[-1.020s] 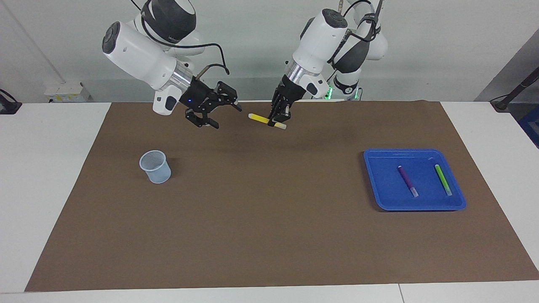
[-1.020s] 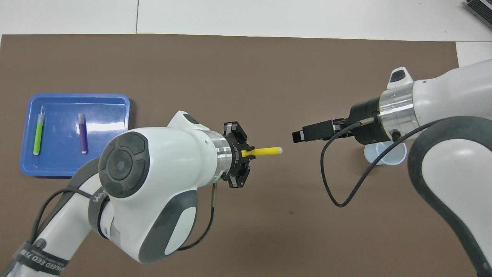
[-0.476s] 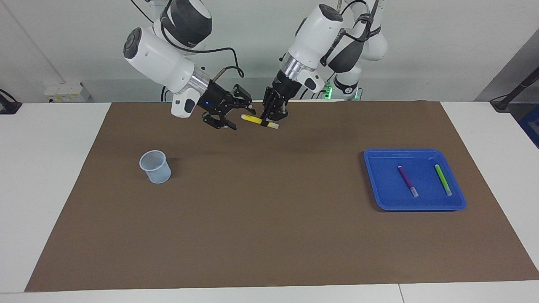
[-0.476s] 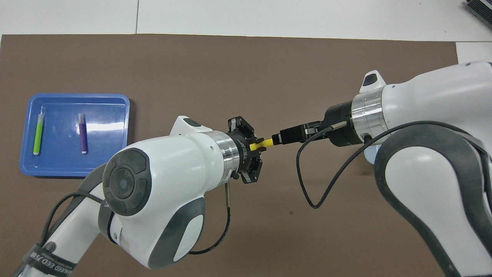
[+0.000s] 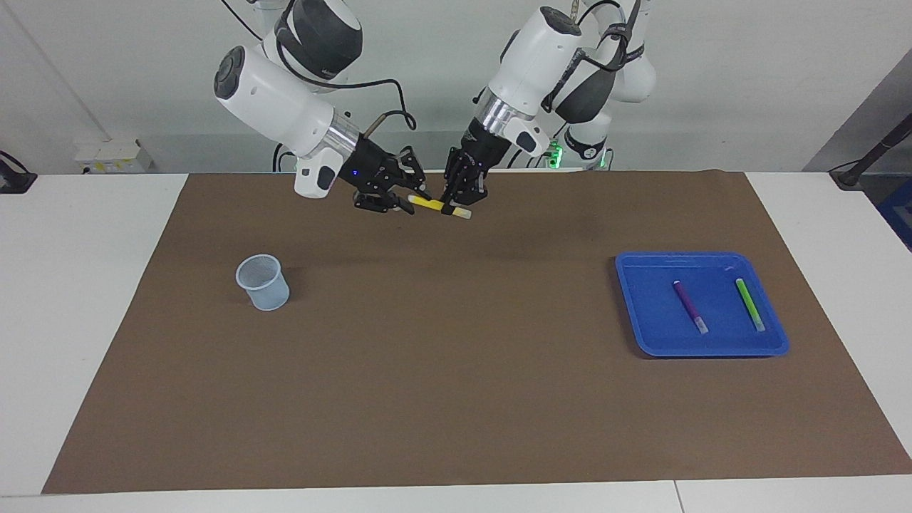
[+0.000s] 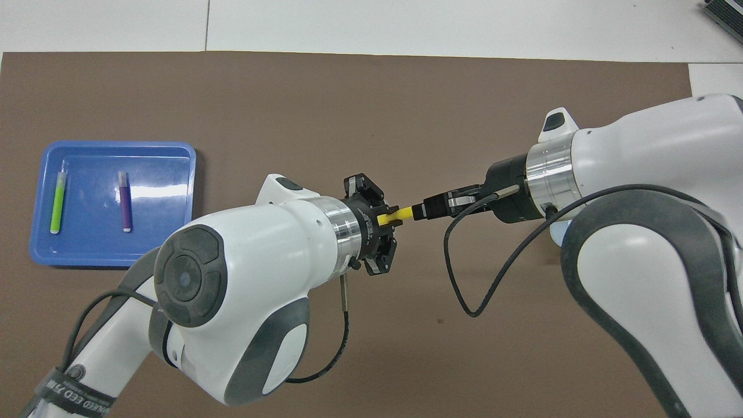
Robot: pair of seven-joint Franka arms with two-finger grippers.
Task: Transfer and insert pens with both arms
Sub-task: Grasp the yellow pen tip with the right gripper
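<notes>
Yellow pen (image 5: 432, 204) hangs in the air between the two claws, above the brown mat (image 5: 456, 399) at the robots' edge of the tabletop (image 5: 92, 299). The left claw (image 5: 459, 201) is closed on it near the pale cap end. One second ago the right claw (image 5: 405, 198) was well apart from the pen, with its fingers spread wide. Half a second ago it came up to the free yellow end. Now its fingers are around that end and look much narrower than before; from these pictures I judge that they are closing on the pen, but I cannot tell if they already press it. In the overhead view only a short yellow piece shows between the two claws.

For the task this means the handover is at its critical point: both claws are at the same pen, and the left one has not let go yet. I think the next move needs a firm grip by the right claw before the left one opens; otherwise the pen may fall on the mat.

On the clock face of the facing view, the pale mesh cup (image 5: 263, 282) stands at about 8 o'clock from the meeting point, toward the right arm's end. It is probably where the pen must go. The blue tray (image 5: 702, 260) lies at about 4 o'clock, toward the left arm's end, with the purple pen (image 5: 690, 306) and the green pen (image 5: 749, 304) lying in it, apart from each other.
</notes>
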